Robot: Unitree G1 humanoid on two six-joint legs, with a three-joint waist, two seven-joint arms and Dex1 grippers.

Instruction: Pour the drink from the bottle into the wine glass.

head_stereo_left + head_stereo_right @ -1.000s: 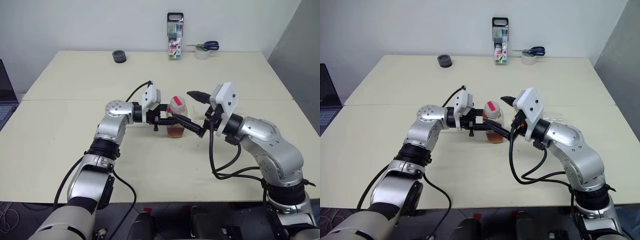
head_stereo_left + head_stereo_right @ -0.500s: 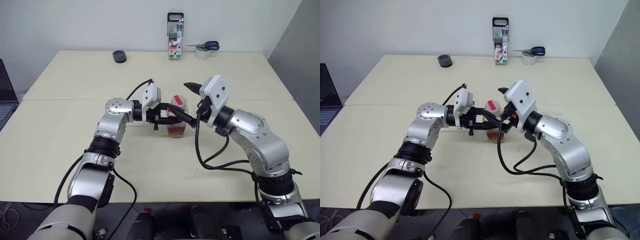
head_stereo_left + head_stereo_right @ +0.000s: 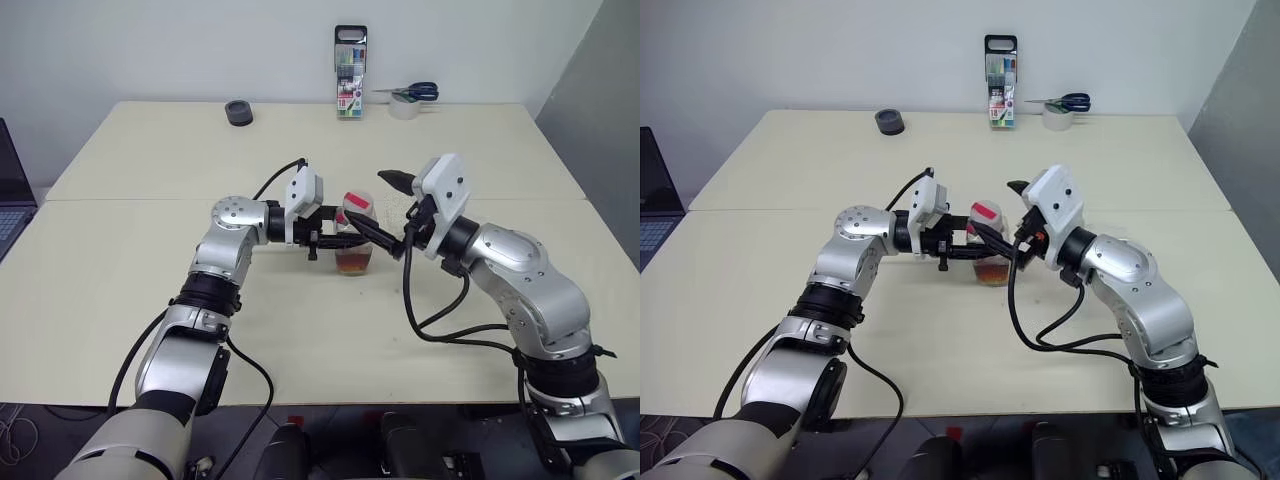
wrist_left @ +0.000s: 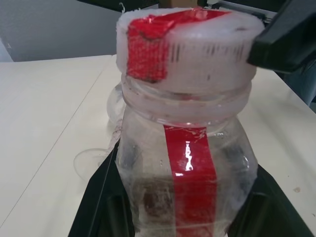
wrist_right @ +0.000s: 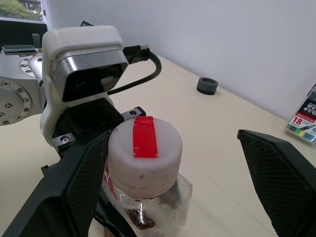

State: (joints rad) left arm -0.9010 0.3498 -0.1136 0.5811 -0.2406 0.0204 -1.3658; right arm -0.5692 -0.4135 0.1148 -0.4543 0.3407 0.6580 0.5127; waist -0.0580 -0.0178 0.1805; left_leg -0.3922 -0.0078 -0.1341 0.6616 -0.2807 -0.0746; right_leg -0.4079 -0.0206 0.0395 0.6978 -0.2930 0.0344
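Down at the near edge, the pale cream counter (image 3: 300,330) is bare, with a seam running across it where two tops meet. At mid-counter stands the bottle (image 3: 354,235), upright, with the left gripper (image 3: 340,238) clamped tight around its body from the left side. The reddish-brown drink (image 3: 353,262) sits low in the bottle, just a shallow band at the base. The red-and-white cap (image 5: 144,153) is on. The right gripper (image 3: 388,205) is spread wide, one finger (image 5: 74,182) just beside the cap and the other finger (image 5: 281,177) well out to the far side, holding nothing; whether the near finger touches the cap is hard to tell.

The wine glass (image 4: 114,106) is mostly hidden behind the bottle: in the left wrist view only a sliver of clear bowl and a round foot (image 4: 91,160) peek out, and in the head views it is lost behind the right gripper.

Further back, a small dark ring (image 3: 238,112) lies near the far left edge. Against the white wall stand a marker pack (image 3: 350,73) and, beside it, scissors (image 3: 412,92) lying on a roll of tape (image 3: 404,108). A laptop (image 3: 12,200) is cut off at the left, and a grey panel (image 3: 600,110) closes the right side.
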